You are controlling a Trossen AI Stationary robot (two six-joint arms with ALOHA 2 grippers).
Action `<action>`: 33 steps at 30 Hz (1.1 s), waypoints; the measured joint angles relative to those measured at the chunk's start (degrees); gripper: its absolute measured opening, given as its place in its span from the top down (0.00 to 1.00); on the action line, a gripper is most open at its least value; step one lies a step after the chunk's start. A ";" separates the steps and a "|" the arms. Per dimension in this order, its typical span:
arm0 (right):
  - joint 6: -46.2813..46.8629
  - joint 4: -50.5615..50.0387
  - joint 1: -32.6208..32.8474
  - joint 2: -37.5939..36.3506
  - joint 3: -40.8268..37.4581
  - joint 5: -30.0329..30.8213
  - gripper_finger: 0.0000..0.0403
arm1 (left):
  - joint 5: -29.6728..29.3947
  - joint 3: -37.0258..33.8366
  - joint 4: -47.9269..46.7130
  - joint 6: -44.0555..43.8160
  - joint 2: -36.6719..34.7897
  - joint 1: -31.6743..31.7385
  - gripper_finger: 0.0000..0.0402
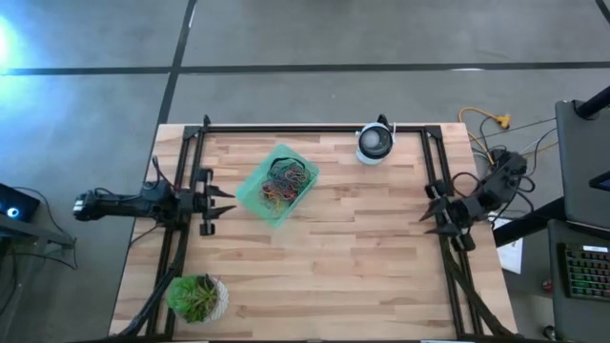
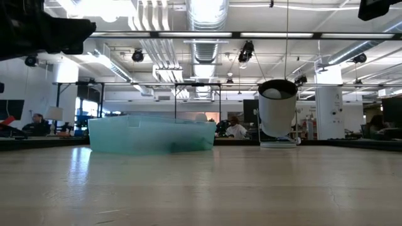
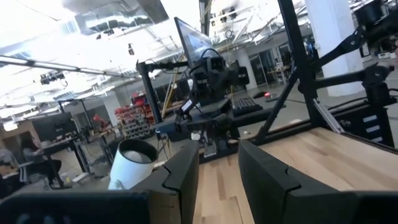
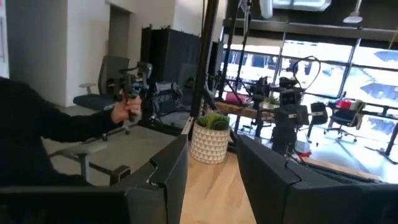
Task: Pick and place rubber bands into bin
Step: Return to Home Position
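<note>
The pale wood surface [image 1: 334,267] shows no loose loops that I can make out, though thin ones might escape the high view; the rubber bands [image 1: 283,183] lie heaped in the bin [image 1: 250,195], left of centre. The left gripper [image 1: 227,202] hangs spread and empty near the bin, the right gripper [image 1: 425,205] likewise spread at the opposite edge. A careless left-arm swing could nudge the light bin, spilling bands over its low walls.

Rubber bands [image 1: 284,183] (tangled) too small to count.
</note>
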 joint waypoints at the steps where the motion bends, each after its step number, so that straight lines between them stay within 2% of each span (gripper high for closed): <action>1: -0.18 1.59 0.00 0.00 -1.15 0.20 0.67 | -0.02 0.00 -0.20 -0.07 0.27 0.00 0.75; 6: -2.19 10.55 -0.14 -0.02 -7.21 4.12 0.67 | -0.21 -0.04 -0.28 -0.01 0.72 0.02 0.75; 8: -2.32 9.67 -0.39 -0.04 -7.06 1.20 0.67 | -0.21 -0.04 -0.01 0.26 0.48 0.02 0.75; 11: -1.67 4.55 -1.09 0.04 -4.44 -7.84 0.67 | -0.23 -0.07 1.73 0.57 0.27 0.02 0.75; 13: -2.04 2.59 -1.47 -0.03 -3.17 -11.21 0.67 | -0.24 -0.07 2.13 1.34 0.27 0.02 0.75; 19: -2.39 -0.88 -3.65 -0.04 -1.17 -8.98 0.67 | -0.76 -0.10 2.19 1.84 0.40 0.04 0.75; 24: -2.77 3.18 -7.72 -0.04 -3.93 -12.97 0.67 | -0.93 -0.11 2.16 1.86 0.30 0.04 0.75; 30: -1.03 3.90 -15.94 -0.04 -6.17 -18.04 0.67 | -1.37 -0.15 2.02 1.88 0.48 0.04 0.75; 33: -1.03 3.98 -21.15 -0.04 -6.05 -23.33 0.67 | -1.37 -0.15 1.70 1.88 0.47 0.04 0.75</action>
